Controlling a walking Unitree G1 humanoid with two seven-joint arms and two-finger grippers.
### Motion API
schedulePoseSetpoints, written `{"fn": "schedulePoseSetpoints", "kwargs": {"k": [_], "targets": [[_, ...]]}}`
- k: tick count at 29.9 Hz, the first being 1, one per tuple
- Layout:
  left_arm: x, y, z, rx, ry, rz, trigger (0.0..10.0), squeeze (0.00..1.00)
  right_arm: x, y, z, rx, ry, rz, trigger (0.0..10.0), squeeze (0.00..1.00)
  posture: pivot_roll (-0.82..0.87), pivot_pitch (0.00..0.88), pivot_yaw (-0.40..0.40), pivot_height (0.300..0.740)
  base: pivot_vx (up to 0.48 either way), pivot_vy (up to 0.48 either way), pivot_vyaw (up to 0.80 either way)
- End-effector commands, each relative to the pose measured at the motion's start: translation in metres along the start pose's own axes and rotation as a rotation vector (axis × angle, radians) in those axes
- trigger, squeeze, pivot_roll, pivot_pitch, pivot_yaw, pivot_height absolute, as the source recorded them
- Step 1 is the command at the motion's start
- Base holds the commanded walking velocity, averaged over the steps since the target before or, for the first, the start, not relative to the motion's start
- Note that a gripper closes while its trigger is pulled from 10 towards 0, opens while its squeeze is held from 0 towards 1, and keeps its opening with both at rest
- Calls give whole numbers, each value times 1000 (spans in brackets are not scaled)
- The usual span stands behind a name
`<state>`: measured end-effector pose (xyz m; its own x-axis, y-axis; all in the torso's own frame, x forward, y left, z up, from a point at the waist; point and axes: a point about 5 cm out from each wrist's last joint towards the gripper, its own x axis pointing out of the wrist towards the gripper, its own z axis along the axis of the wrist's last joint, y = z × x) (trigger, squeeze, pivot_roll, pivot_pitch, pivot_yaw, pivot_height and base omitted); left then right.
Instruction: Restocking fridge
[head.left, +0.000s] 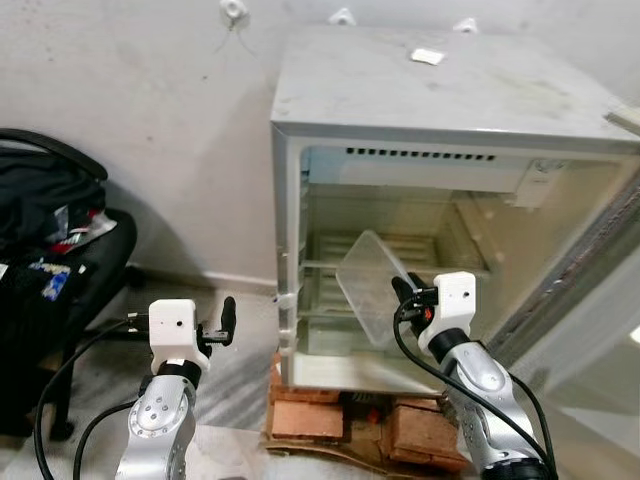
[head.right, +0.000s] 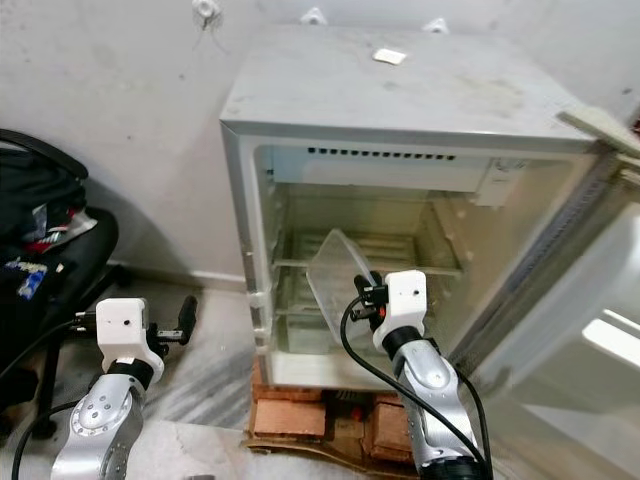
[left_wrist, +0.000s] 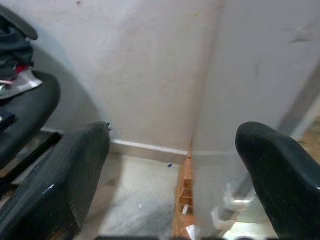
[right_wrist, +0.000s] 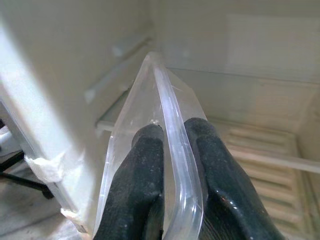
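Standing against a scuffed, pale plaster wall, a small white fridge rests on a stack of reddish bricks over a grey marbled floor, its door swung wide to the robot's right. Its flat top is dusty and carries a small white slip of paper. Inside, the cabinet is pale, glossy plastic with a ribbed bottom and a thin shelf across the middle. To the robot's left sits a black chair heaped with dark bags. The right hand is raised before the open compartment, its two black rubbery fingers pinched tight on the rim of a clear plastic container, which is thin, rounded at the corners and tilted on edge just in front of the shelf. The left hand is held low beside the fridge's left wall, its textured black fingers spread well apart around nothing.
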<state>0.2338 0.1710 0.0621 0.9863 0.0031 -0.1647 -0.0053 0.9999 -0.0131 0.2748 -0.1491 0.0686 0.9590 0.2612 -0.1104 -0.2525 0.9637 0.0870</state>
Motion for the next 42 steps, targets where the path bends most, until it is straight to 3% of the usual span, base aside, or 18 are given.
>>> {"fn": "schedulePoseSetpoints", "kwargs": {"k": [1,7,25,31,33,42], "targets": [[0,1,2,1,-3,1,10000,0,1,-3,4,-4,-13,-10,10000,0,65,38,-62,740,281,296,0],[0,1,0,6,3,1,10000,0,2,-3,4,-4,-12,-15,10000,0,65,37,-66,740,281,291,0],[2,-1,0,21,16,-5,10000,0,10,-4,8,-5,-35,-42,10000,0,61,47,-39,740,0,0,0],[0,-1,2,21,15,-2,10000,0,21,0,10,23,-39,-46,10000,0,71,77,-42,740,0,0,0],[-9,0,3,15,23,10,10000,0,32,6,11,35,-38,-53,10000,0,80,102,-42,740,0,0,0],[-13,2,6,18,8,-1,10000,0,30,-2,12,37,-40,-82,10000,0,84,105,-46,740,0,0,0]]}}
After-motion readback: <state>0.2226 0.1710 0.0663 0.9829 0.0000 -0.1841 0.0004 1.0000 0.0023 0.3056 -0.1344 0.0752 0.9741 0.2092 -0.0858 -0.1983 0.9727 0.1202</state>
